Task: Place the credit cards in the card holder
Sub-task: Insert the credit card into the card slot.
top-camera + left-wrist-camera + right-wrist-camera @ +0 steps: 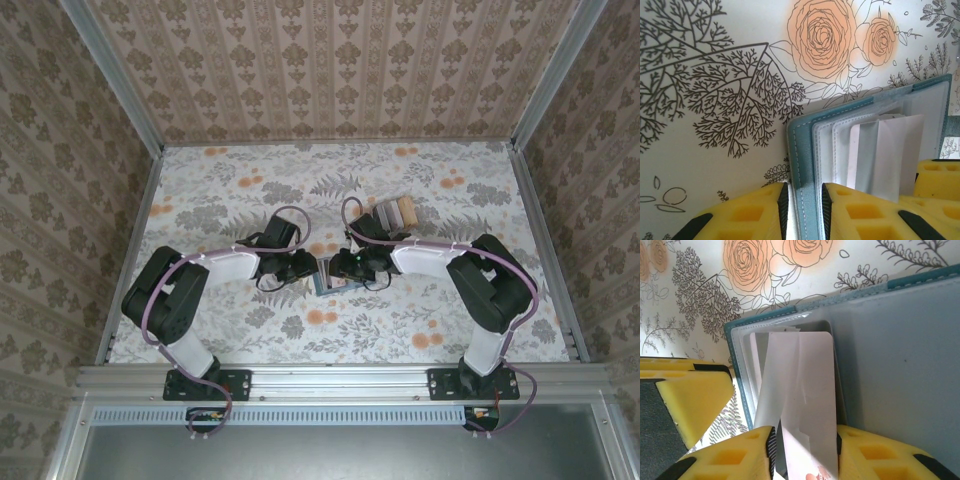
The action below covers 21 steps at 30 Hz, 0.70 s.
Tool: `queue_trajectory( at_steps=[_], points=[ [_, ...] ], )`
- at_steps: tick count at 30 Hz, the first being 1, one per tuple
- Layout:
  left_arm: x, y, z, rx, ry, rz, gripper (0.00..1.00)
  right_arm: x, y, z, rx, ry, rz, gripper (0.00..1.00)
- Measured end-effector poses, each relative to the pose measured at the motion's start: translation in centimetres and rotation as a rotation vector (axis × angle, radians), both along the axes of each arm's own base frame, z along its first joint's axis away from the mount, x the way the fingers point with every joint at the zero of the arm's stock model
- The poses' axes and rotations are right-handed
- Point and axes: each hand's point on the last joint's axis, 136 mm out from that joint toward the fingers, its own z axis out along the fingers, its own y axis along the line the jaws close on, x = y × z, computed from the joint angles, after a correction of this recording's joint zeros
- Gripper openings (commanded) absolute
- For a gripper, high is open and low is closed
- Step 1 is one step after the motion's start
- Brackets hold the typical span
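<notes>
The teal card holder [329,281] lies open between the two arms at the middle of the table. My left gripper [805,205] is shut on the holder's teal cover edge [802,150] and its clear sleeves. A white credit card [807,385] stands tilted in a sleeve of the card holder [900,355]. My right gripper [805,450] is open around that card's lower end, with a thin gap at the left pad. The same card [890,155] shows in the left wrist view. From above, the left gripper [312,268] and right gripper [340,268] meet over the holder.
A small box of pastel cards [393,212] stands just behind the right arm's wrist. The floral table [250,190] is fenced by aluminium rails and patterned walls. The left gripper's yellow fingers [690,395] sit close beside the holder in the right wrist view.
</notes>
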Motion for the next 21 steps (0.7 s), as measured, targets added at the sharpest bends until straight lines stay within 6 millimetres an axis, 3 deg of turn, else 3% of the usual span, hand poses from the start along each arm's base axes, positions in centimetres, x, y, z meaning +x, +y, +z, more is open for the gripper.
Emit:
queue_trajectory(
  at_steps=[14, 21],
  points=[
    [0.1, -0.1, 0.1, -0.002, -0.003, 0.000, 0.27, -0.6, -1.5, 0.5, -0.072, -0.004, 0.004, 0.61],
    [0.1, -0.1, 0.1, -0.002, -0.003, 0.000, 0.27, -0.3, -2.0, 1.1, -0.089, -0.027, -0.012, 0.57]
  ],
)
